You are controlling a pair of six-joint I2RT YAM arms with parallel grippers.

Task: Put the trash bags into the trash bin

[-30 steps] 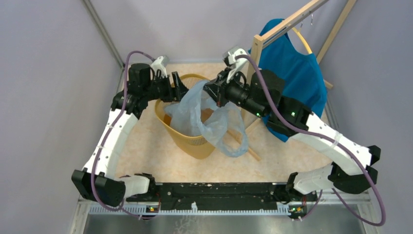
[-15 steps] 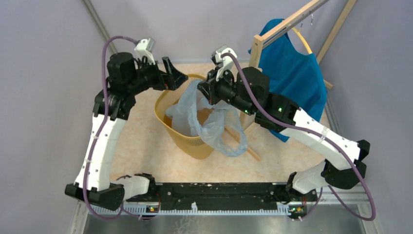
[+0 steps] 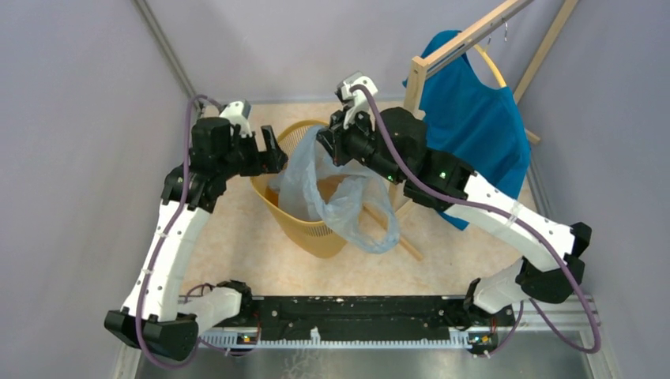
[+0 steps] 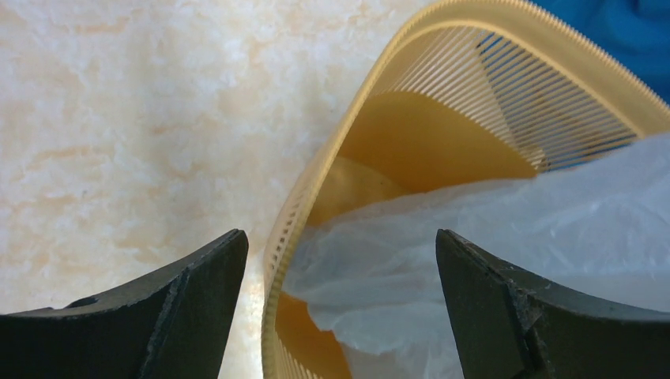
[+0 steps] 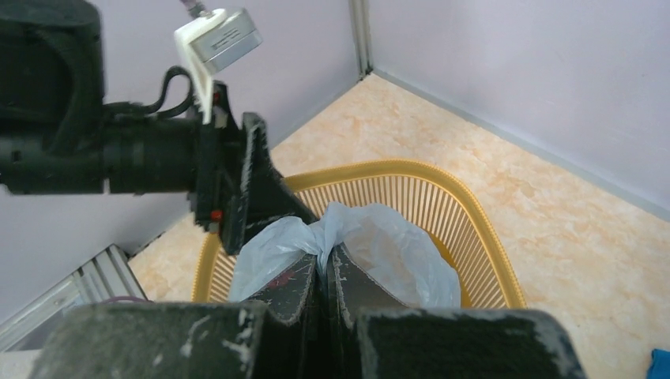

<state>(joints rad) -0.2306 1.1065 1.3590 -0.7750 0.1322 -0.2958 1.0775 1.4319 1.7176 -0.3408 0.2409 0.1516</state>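
The yellow-orange trash bin stands upright on the floor, mouth facing up. A pale blue-grey trash bag hangs partly inside the bin and partly draped over its right rim. My right gripper is shut on a bunched fold of the bag, holding it above the bin's mouth. My left gripper is open and empty, its jaws straddling the bin's left rim, with the bag film between them but not held.
A blue cloth shirt hangs on a wooden rack at the back right. A wooden rack foot lies on the floor under the bag. Grey walls close in on both sides.
My left gripper has moved toward the bin's left rim. My right gripper has moved left and back a little with the bag in it.
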